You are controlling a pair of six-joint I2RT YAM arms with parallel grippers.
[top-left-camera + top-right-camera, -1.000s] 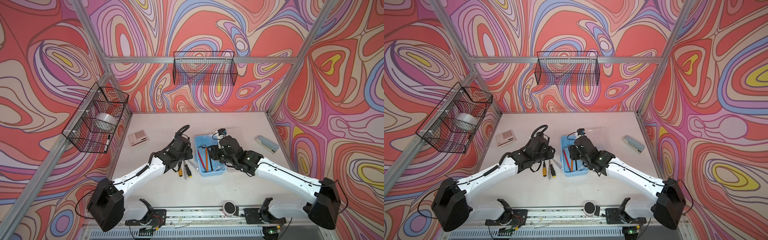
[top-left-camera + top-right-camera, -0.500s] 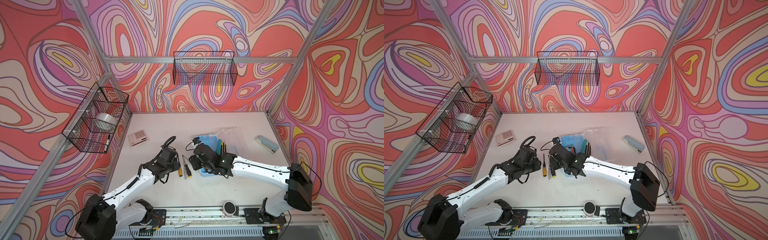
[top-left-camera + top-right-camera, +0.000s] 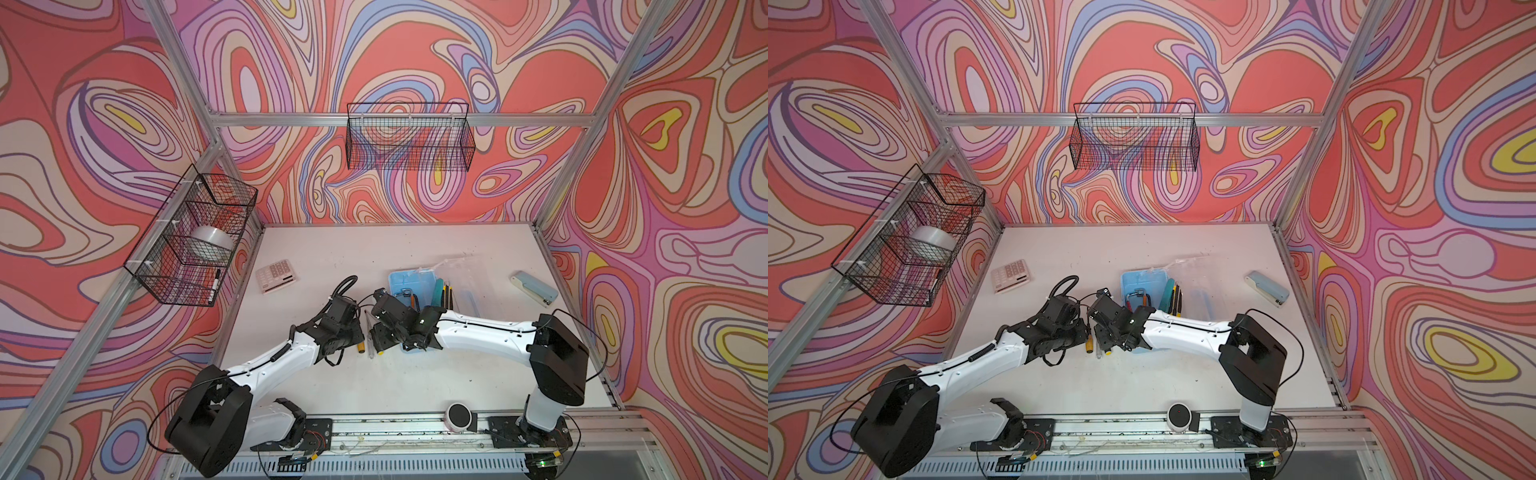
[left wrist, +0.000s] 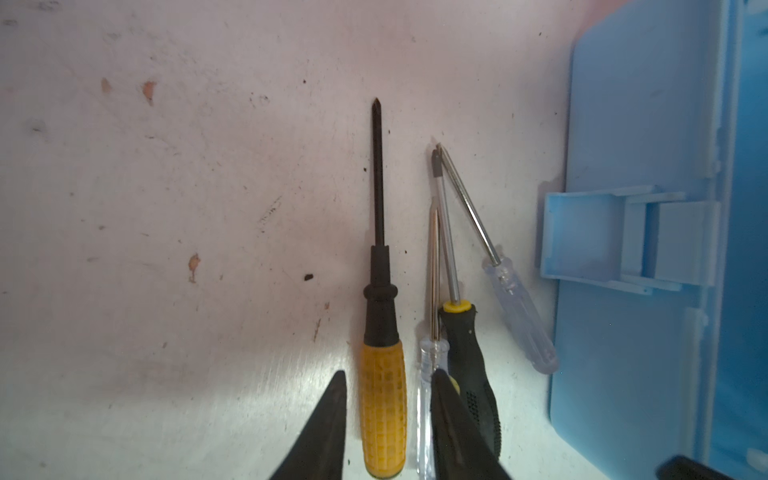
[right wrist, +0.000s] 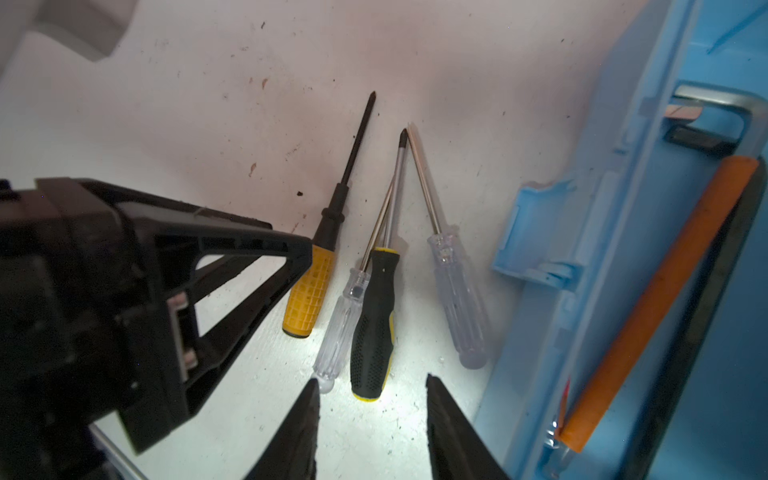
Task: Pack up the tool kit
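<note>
The light-blue case (image 3: 398, 279) stands open mid-table, with its clear lid (image 3: 461, 272) and the teal cutters (image 3: 438, 286) to its right. A hex key (image 5: 715, 104) and an orange-handled tool (image 5: 665, 291) lie inside. Several screwdrivers lie side by side left of the case: yellow-handled (image 4: 382, 407), black-and-yellow (image 5: 374, 324) and two clear-handled (image 5: 457, 299). My left gripper (image 4: 388, 378) is open, its fingers straddling the yellow handle and one clear handle without pinching them. My right gripper (image 5: 371, 380) is open just behind the black-and-yellow handle's butt, holding nothing. Its arm lies across the case's front.
A pinkish calculator (image 3: 276, 275) lies at the back left and a grey-blue stapler (image 3: 534, 286) at the right. Wire baskets hang on the back wall (image 3: 409, 137) and the left wall (image 3: 191, 241). A small round device (image 3: 458, 415) sits on the front rail.
My right gripper has swung left from above the case to the screwdrivers and narrowed its jaws. My left gripper has drawn back to the screwdrivers' handle ends.
</note>
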